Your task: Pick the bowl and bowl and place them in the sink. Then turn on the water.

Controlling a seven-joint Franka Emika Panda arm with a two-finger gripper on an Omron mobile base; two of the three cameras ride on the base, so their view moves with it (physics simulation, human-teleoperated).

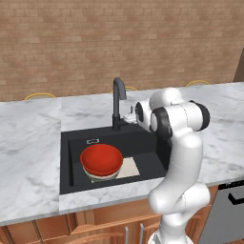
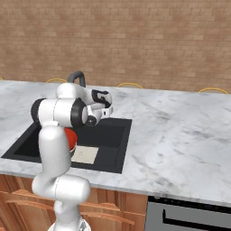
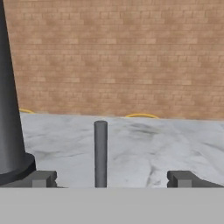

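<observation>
The red bowl [image 1: 101, 159] is sitting nested on the cream bowl [image 1: 102, 177] inside the black sink [image 1: 143, 138], toward its left half, so both bowls are already where they belong and no water is running yet. What is left, as I judge it, is the tap. The gripper [image 3: 111, 178] is hovering level with the small lever [image 3: 100, 153] beside the base of the faucet [image 1: 116, 102], its jaws standing wide apart and holding nothing, the lever rising between the two fingertips. To do this well, the hand should be easing forward until one finger is pressing squarely on the lever, then swinging it sideways without scraping the faucet column just beside it. The hand view is showing that lever lined up between the jaws, which the right base view is hiding behind the arm; the left base view is giving the stacked bowls plainly, while the right one is letting just a sliver of red peek past the arm.
</observation>
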